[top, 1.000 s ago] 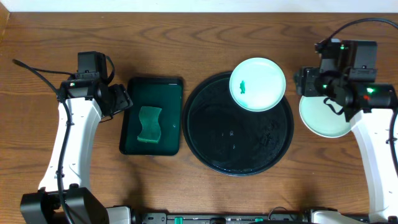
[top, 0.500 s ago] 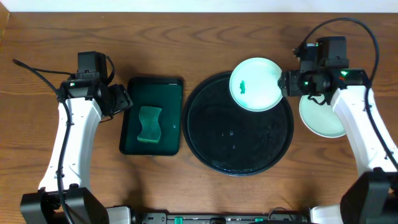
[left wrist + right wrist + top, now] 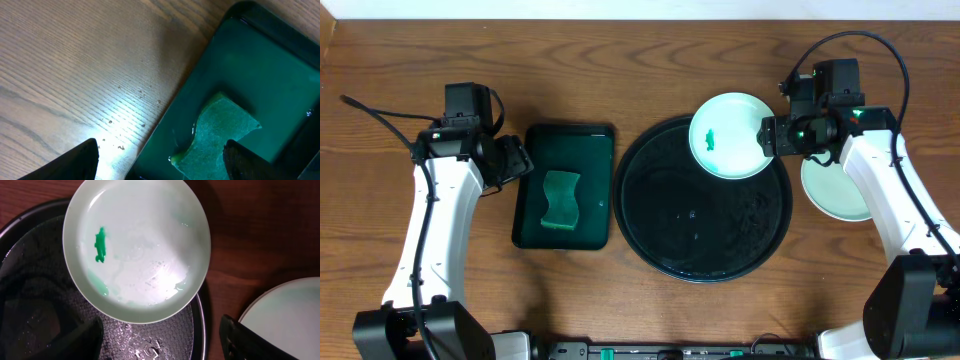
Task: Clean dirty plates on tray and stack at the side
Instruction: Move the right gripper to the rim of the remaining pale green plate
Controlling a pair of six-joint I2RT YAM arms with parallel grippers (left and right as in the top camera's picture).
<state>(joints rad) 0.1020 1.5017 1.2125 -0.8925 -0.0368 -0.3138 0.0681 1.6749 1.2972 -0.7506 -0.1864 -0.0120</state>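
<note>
A white plate [image 3: 734,135] with a small green smear rests tilted on the upper right rim of the round black tray [image 3: 690,225]. In the right wrist view this plate [image 3: 136,250] fills the top, over the tray's [image 3: 40,310] dimpled floor. My right gripper [image 3: 772,134] hovers open at the plate's right edge. Nothing sits between the jaws of the right gripper [image 3: 162,340]. Another white plate [image 3: 835,190] lies on the table right of the tray, partly under my right arm. My left gripper [image 3: 515,160] stays open and empty.
A rectangular dark green tray [image 3: 565,150] holds a green sponge [image 3: 560,198] left of the black tray. In the left wrist view the sponge [image 3: 220,130] lies just ahead of my open left gripper [image 3: 160,160], above that tray's left edge.
My right arm has swung left from above the side plate to the smeared plate's right edge, its jaws a little wider. The left arm has not moved.
</note>
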